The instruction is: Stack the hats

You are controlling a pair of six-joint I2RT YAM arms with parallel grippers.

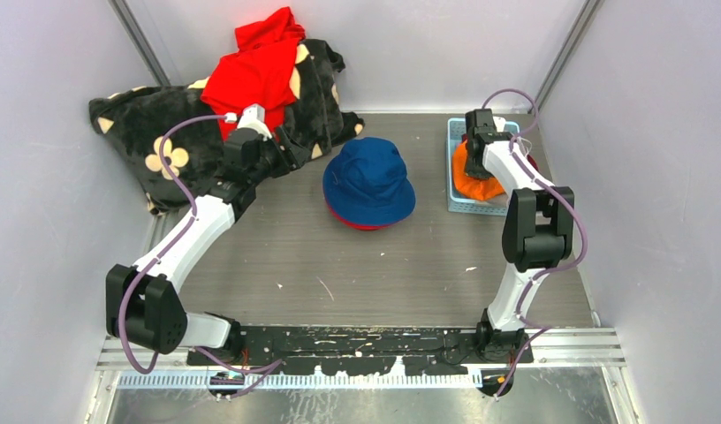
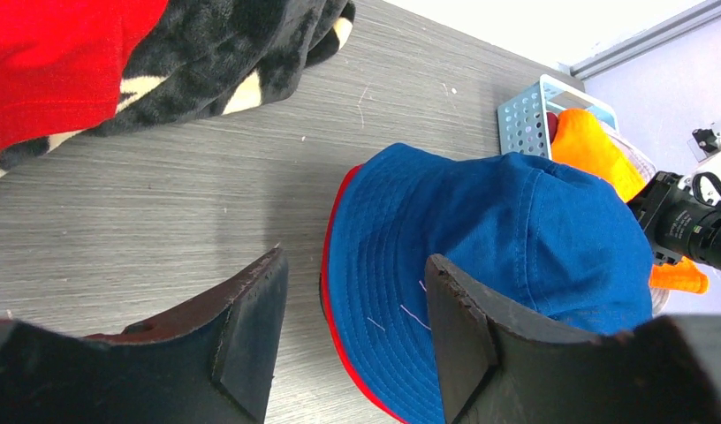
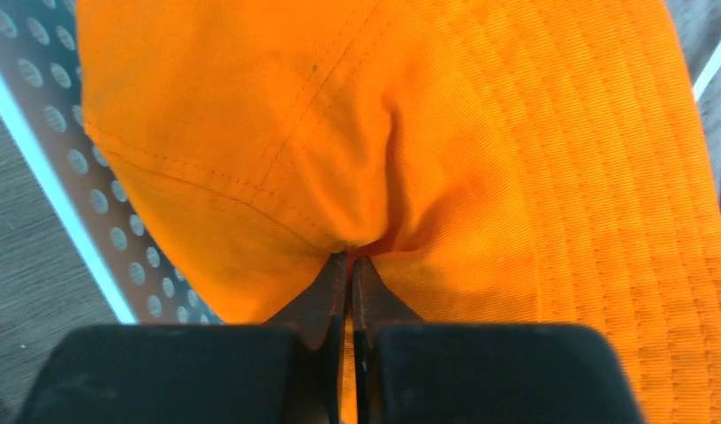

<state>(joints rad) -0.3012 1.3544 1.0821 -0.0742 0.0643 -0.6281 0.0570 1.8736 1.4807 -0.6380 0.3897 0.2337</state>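
A blue hat [image 1: 369, 180] sits on a red hat [image 1: 350, 221] in the middle of the table; only the red brim edge shows. Both also show in the left wrist view, the blue hat [image 2: 507, 256] over the red brim [image 2: 332, 265]. My left gripper [image 1: 297, 152] is open and empty, left of the hats, above the table; in its own view [image 2: 352, 331] the fingers straddle the brim edge from above. An orange hat [image 1: 474, 177] lies in a light blue basket [image 1: 459, 206] at the right. My right gripper [image 3: 349, 261] is shut on a pinched fold of the orange hat [image 3: 410, 132].
A black blanket with cream flowers [image 1: 163, 141] and a bright red garment [image 1: 255, 71] are heaped at the back left, right behind my left gripper. Grey walls close in the sides and back. A dark red thing [image 1: 531, 162] shows at the basket's right edge.
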